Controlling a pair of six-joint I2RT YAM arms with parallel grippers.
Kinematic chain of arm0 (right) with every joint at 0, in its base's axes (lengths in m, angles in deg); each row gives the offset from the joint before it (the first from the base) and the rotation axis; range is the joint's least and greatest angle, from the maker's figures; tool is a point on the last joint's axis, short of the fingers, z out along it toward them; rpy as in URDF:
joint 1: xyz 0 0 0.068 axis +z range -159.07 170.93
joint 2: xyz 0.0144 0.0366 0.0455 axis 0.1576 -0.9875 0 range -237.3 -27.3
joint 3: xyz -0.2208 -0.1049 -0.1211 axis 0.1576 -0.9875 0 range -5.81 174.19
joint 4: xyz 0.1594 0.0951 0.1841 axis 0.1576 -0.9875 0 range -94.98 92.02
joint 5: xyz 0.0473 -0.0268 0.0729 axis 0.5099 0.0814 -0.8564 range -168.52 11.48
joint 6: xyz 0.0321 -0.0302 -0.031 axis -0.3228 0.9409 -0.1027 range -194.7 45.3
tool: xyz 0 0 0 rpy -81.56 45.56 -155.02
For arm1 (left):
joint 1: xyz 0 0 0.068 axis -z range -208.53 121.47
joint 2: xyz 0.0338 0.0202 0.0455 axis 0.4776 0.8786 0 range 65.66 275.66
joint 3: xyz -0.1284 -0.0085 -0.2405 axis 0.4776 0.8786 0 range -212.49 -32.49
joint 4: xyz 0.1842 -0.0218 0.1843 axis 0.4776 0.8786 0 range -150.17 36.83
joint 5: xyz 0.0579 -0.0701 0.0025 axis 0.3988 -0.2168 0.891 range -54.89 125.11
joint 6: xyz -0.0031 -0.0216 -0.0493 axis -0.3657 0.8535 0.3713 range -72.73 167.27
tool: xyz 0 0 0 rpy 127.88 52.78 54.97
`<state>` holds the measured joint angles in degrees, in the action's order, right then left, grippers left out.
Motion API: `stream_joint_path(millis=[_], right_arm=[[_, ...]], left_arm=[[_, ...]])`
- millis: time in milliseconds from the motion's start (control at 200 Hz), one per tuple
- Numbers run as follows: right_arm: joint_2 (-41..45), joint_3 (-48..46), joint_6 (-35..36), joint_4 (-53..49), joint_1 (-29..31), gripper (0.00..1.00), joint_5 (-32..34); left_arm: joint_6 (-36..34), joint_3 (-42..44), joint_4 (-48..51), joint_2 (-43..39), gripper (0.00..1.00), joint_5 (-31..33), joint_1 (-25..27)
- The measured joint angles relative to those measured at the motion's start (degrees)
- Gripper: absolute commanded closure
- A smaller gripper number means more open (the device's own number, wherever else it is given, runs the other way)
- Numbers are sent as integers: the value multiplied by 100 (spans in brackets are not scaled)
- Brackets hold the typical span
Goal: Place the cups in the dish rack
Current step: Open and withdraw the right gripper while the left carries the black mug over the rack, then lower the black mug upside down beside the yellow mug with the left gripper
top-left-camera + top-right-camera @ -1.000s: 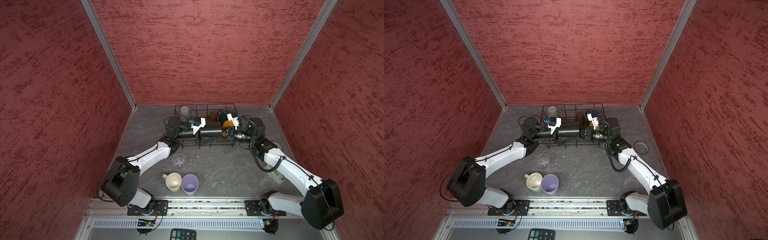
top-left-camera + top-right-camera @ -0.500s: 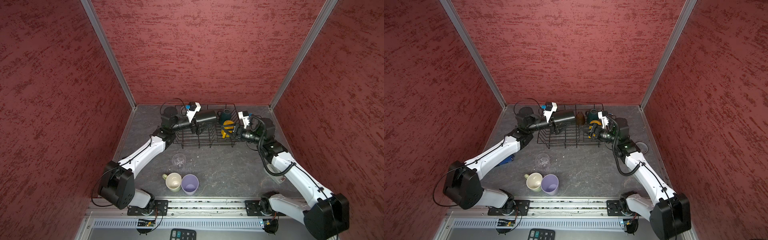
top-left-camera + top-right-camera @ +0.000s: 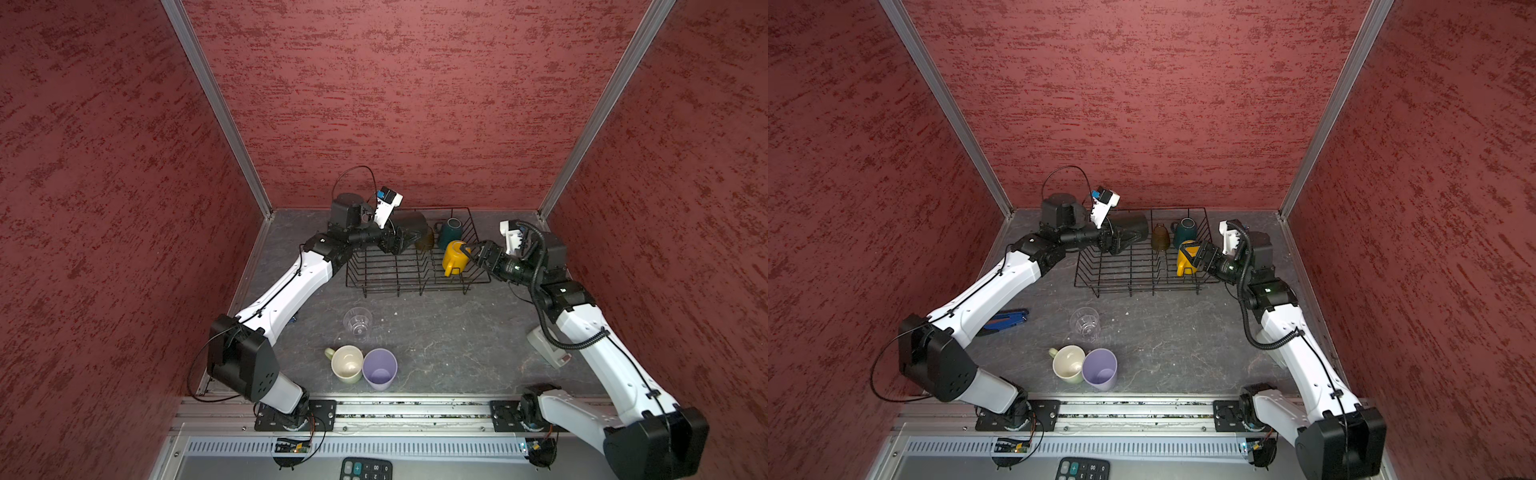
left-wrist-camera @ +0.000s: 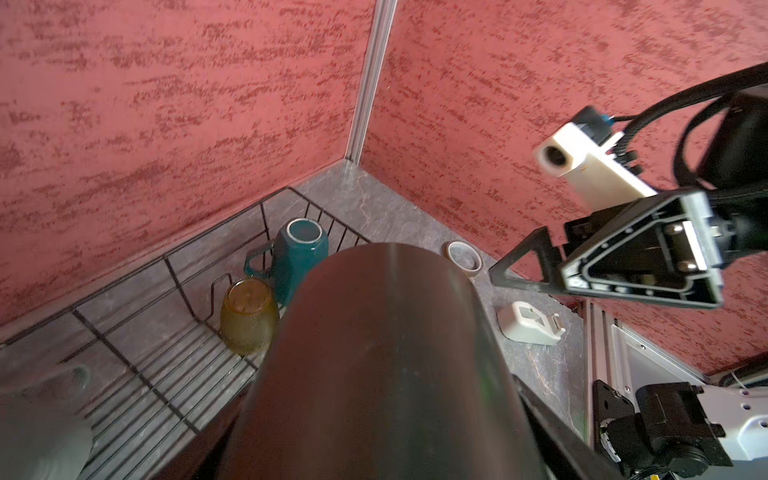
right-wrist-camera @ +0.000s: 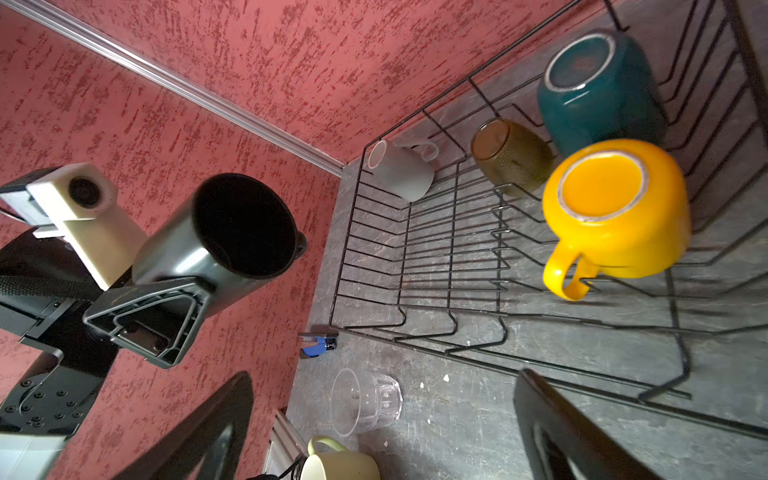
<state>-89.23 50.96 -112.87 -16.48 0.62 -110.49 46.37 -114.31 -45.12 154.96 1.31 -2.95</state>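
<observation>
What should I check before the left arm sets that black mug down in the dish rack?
1. Grip on the black mug: ok, the left gripper is closed on its wall, above the dish rack.
2. Mug's orientation: not ok, it lies on its side; the yellow mug and teal mug stand mouth down.
3. Free spot in the rack: ok, bare wire below it; the grey mug sits in the far corner.
4. Right gripper out of the way: ok, open, clear of the yellow mug.
5. Loading finished: not ok, the clear glass, pale-green mug and lilac tumbler are on the table.
</observation>
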Motion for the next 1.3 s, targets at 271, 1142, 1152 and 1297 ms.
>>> stream_joint_path(millis=[271,1142,1152,1297], right_arm=[[247,382,597,-841,-28,1,1110],[361,7,1014,-1130,-44,1,1473],[367,0,1016,-1126,-42,1,1473],[490,-79,1038,-1130,-44,1,1473]], left_arm=[[0,-1064,1327,944,100,459,238],[24,-4079,3801,3753,100,1453,756],[26,-4085,3801,3768,100,1456,756],[59,-4210,3873,3978,100,1478,776]])
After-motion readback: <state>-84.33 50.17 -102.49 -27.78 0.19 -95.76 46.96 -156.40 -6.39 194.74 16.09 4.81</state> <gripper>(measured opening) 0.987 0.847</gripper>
